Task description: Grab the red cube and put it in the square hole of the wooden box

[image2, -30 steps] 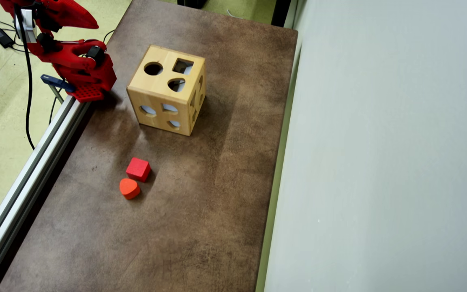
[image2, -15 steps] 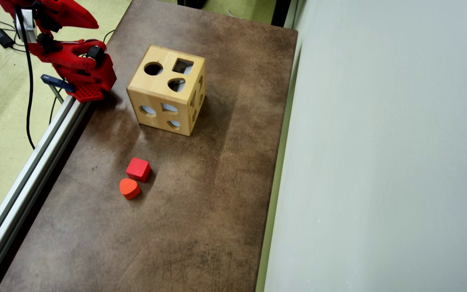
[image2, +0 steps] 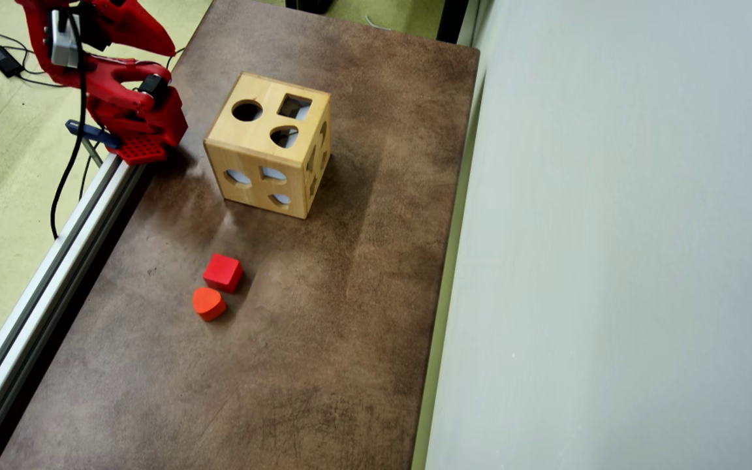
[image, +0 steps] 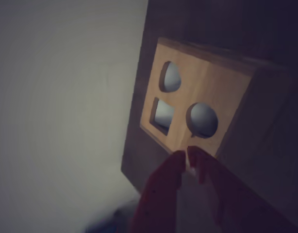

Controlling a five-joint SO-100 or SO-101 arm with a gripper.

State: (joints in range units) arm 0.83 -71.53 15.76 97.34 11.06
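In the overhead view the red cube (image2: 222,272) is seen apart from the wooden box (image2: 270,147), close beside the heart block (image2: 209,303); the gripper (image: 188,156) is pressed together, empty.

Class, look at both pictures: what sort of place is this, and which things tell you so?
Probably a lab or hobby workbench: a red robot arm clamped beside a brown table edged by a metal rail, a wooden box for sorting shapes, and cables on the floor.

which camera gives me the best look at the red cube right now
The overhead view: the red cube sits in plain sight on the brown table, beside the orange heart block. The wrist view shows only the wooden box, no cube.
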